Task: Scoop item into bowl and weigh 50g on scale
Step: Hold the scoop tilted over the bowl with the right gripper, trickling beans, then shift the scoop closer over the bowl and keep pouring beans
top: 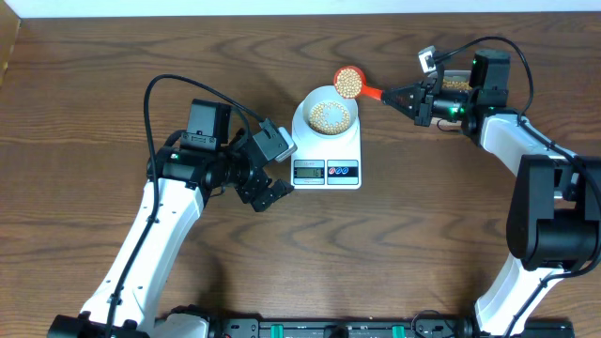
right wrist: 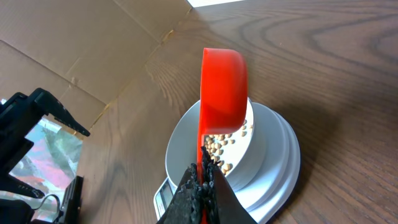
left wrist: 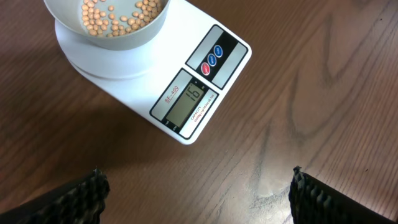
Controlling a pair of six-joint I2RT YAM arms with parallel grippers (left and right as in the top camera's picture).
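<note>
The white bowl stands on the white scale and holds a layer of beige beans. In the left wrist view the bowl and the scale show; its display reads 16. My right gripper is shut on the handle of a red scoop full of beans, held just above the bowl's far right rim. In the right wrist view the scoop is over the bowl, gripper clamped on its handle. My left gripper is open, empty, left of the scale's display.
A clear tub of beans sits at the far right behind my right wrist. A cardboard sheet lies beyond the table's left edge in the right wrist view. Bare wood table surrounds the scale.
</note>
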